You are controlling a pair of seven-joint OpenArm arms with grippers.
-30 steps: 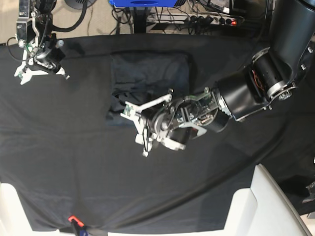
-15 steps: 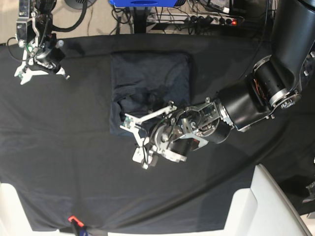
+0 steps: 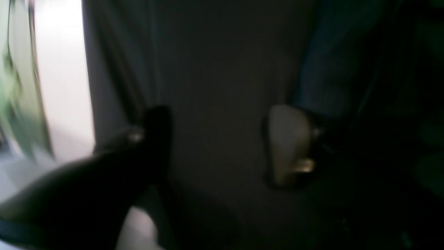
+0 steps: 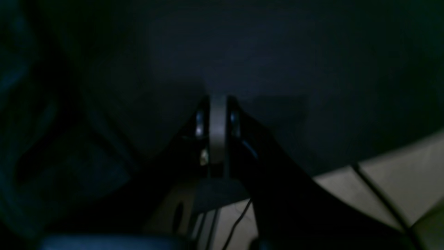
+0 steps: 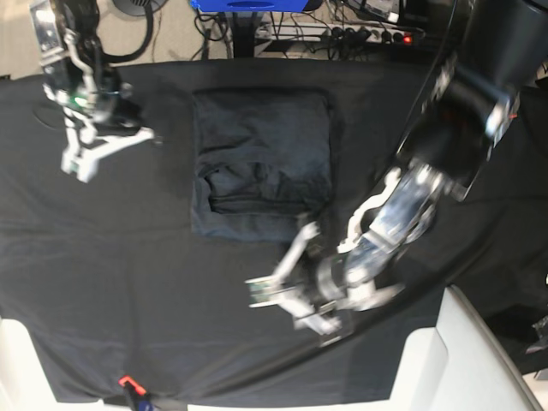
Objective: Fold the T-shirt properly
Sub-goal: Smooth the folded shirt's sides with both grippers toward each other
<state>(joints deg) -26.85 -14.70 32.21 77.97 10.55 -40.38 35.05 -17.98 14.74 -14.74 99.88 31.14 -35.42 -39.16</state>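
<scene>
A black cloth (image 5: 111, 282) is lying spread over the whole table, creasing in long shallow folds toward the near edge. At that near edge, a small orange clip (image 5: 127, 382) is sitting on the cloth's hem. Two white blocks (image 5: 467, 360) are showing at the near corners, the right one standing larger. Beyond the far edge, a blue box (image 5: 248, 5) is resting on the floor, beside a power strip (image 5: 377, 36) that is glowing red at one end, with cables (image 5: 214, 30) trailing around it.
</scene>
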